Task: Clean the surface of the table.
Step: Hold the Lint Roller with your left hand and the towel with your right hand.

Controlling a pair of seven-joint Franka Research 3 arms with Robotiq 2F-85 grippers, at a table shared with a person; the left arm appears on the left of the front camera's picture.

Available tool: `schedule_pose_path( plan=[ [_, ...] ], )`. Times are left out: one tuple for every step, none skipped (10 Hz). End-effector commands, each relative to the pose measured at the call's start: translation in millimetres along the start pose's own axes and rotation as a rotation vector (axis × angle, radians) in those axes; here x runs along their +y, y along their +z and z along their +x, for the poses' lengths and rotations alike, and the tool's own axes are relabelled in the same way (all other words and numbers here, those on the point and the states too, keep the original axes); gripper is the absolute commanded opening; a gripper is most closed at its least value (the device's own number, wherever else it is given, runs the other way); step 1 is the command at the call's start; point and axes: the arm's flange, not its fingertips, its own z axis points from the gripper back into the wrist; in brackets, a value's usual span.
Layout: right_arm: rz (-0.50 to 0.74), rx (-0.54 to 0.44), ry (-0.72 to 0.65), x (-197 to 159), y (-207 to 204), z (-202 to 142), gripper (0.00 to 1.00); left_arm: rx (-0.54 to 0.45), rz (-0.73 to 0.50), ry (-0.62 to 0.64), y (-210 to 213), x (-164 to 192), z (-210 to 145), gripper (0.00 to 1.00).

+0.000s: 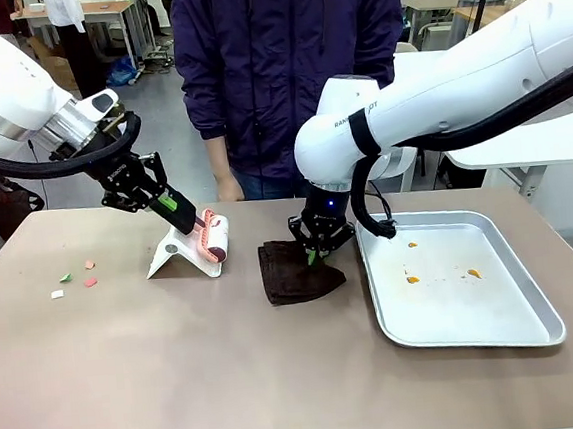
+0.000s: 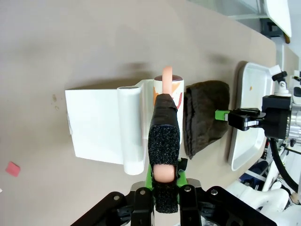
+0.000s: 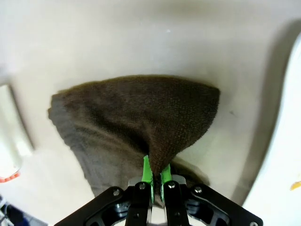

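Left gripper (image 1: 179, 210) is clamped shut on the pinkish handle (image 2: 164, 173) of a roller tool. A rough black sleeve (image 2: 164, 141) can be seen wrapped round that handle just past the green pads. The roller end (image 1: 214, 235) is pressed against a white wedge-shaped plastic piece (image 1: 177, 252), which is resting on the table (image 1: 231, 380). In the left wrist view the roller end sits at the wedge's edge, just beside the cloth.

Right gripper (image 1: 312, 255) is pinched tight on a dark brown cloth (image 1: 290, 274). The grip is taken at one edge, so in the right wrist view the fabric (image 3: 136, 113) is pulled up into a peak at the pads while the rest is spread flat on the tabletop. The cloth is found between the wedge and a shiny metal tray (image 1: 537, 325), close to the tray's left rim. It doesn't touch the rim.

The table itself is the big taupe-brown surface across the whole lower part of the front view, with both arms reaching over its far part. A few small scraps (image 1: 75, 278), green, pink and white, are scattered on it near the left side, well apart from the wedge. Some orange bits (image 1: 413, 279) are left inside the tray.

A person's hand (image 1: 229, 187) is hung loosely at the far edge, nothing gripped.
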Motion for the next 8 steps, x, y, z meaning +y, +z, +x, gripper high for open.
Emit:
schedule_pose_path(
  plan=[
    [0.228, 0.032, 0.027, -25.8, 22.6, -11.6, 0.00, -0.013, -0.078, -0.061, 15.1, 3.6, -22.4, 0.00],
    [0.358, 0.046, 0.027, -39.8, 35.9, -14.9, 0.00, 0.003, -0.116, -0.091, 21.0, 3.1, -29.8, 0.00],
    [0.493, 0.069, 0.046, -54.2, 48.4, -17.9, 0.00, 0.024, -0.156, -0.106, 25.6, 3.5, -35.0, 0.00],
    [0.605, 0.089, 0.080, -67.3, 59.2, -20.9, 0.00, 0.046, -0.208, -0.117, 31.4, 5.6, -38.3, 0.00],
    [0.712, 0.116, 0.117, -79.4, 69.3, -24.9, 0.00, 0.073, -0.248, -0.136, 39.3, 10.0, -42.6, 0.00],
    [0.853, 0.137, 0.219, -94.0, 80.8, -31.5, 0.00, 0.083, -0.324, -0.150, 53.6, 20.4, -49.1, 0.00],
    [0.938, 0.136, 0.261, -108.4, 89.8, -38.1, 0.00, 0.096, -0.377, -0.161, 68.9, 34.0, -55.7, 0.00],
    [1.046, 0.149, 0.319, -123.5, 97.4, -46.9, 0.00, 0.100, -0.441, -0.165, 85.1, 51.3, -63.2, 0.00]
  ],
)
